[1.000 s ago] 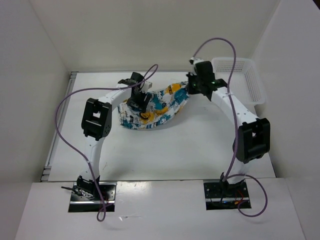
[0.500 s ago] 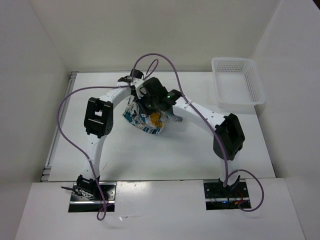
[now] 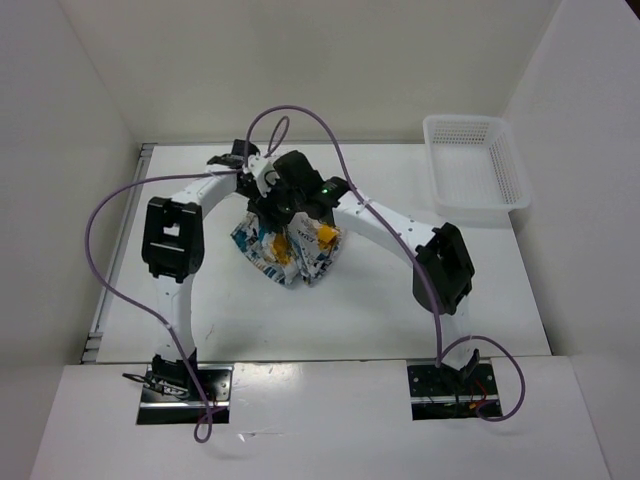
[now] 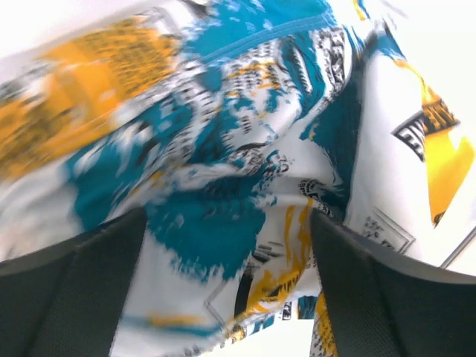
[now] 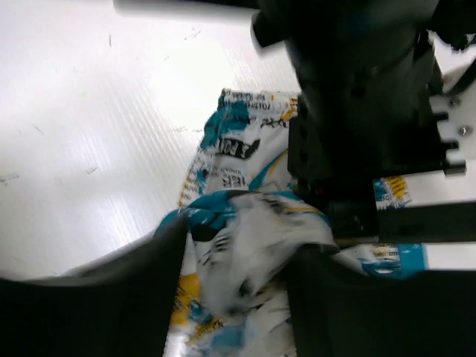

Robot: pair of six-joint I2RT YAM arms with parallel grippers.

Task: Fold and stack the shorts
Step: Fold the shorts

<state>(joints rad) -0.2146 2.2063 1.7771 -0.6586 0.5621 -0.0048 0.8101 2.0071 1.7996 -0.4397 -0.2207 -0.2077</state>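
From their mounts at the near edge of the desk (image 3: 380, 300), the left arm (image 3: 168, 238) and the right arm (image 3: 440, 265) bend inward and meet over the middle-left of the desk. Under their wrists the shorts (image 3: 290, 255) sit in a crumpled, bunched heap. The lower part rests on the desk and the upper part is gathered up toward the two grippers. The left gripper (image 4: 227, 223) has its fingers spread wide, and the printed cloth fills the space between and beyond them. The right gripper (image 5: 238, 249) is partly apart with a wad of cloth bunched between its fingers; whether it pinches that wad I cannot tell. The white mesh basket (image 3: 468, 210) stands well apart from the shorts, at the far right corner of the desk.
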